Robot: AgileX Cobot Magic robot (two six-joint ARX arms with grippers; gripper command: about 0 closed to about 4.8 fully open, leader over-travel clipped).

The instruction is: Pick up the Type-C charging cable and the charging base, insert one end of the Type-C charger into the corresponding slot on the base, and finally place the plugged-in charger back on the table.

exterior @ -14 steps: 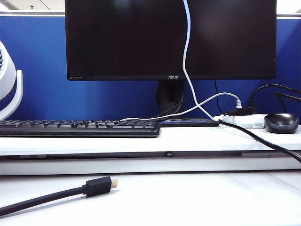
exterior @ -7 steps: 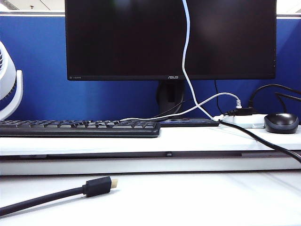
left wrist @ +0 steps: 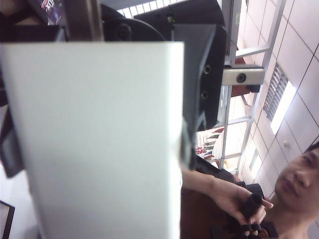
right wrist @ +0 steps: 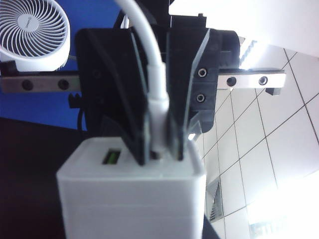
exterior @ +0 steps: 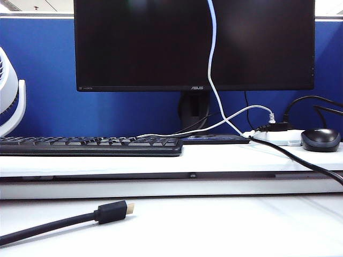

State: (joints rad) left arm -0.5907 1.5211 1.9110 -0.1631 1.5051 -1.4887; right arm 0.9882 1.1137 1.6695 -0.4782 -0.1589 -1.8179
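Small white rectangular plastic charging base is clamped in the closed left claw, prongs hidden. Thin white Type-C charging cable is gripped by the right claw at the base's slot face; insertion can't be confirmed. Both claws are cut out of the exterior view, above the white tabletop.

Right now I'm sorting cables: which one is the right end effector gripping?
The thin white Type-C charging cable, pinched in the right end effector at the charging base; the black cable lies untouched on the table.
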